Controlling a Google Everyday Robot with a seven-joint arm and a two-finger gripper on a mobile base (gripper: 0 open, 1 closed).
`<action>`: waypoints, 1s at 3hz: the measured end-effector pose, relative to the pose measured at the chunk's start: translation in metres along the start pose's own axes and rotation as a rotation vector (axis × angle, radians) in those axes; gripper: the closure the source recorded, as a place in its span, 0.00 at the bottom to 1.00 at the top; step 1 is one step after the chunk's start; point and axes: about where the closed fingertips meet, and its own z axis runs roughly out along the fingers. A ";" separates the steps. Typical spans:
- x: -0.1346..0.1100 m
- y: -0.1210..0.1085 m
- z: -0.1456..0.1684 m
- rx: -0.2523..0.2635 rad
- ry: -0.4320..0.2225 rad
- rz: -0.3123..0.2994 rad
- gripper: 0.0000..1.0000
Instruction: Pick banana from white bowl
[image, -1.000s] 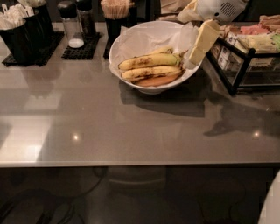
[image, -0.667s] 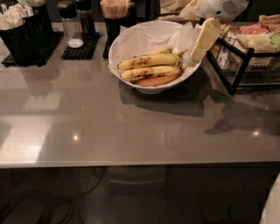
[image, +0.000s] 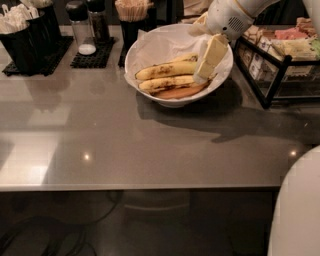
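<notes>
The white bowl (image: 150, 46), lined with crinkled white paper, stands at the back middle of the grey table. Three bananas lie in it. The banana (image: 179, 92) with the broad brown bruised side lies nearest the front rim. Two yellower flecked bananas (image: 165, 70) lie behind it. My gripper (image: 201, 76) reaches down from the upper right into the bowl. Its cream tip is over the right ends of the bananas, and it hides those ends. I cannot see whether it touches them.
A black wire basket (image: 272, 67) of packets stands just right of the bowl. Black holders with utensils (image: 25, 35), shakers on a mat (image: 87, 30) and a holder of sticks (image: 132, 15) line the back left. The table's front edge (image: 140, 187) runs across the lower part of the picture.
My gripper has moved a little to the left and further in over the bananas' right ends. The bowl and the bananas have not moved.
</notes>
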 end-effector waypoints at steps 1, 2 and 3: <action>-0.002 -0.007 0.028 -0.050 -0.016 -0.004 0.00; -0.003 -0.011 0.031 -0.038 -0.023 -0.002 0.00; -0.003 -0.016 0.039 -0.045 -0.046 0.004 0.00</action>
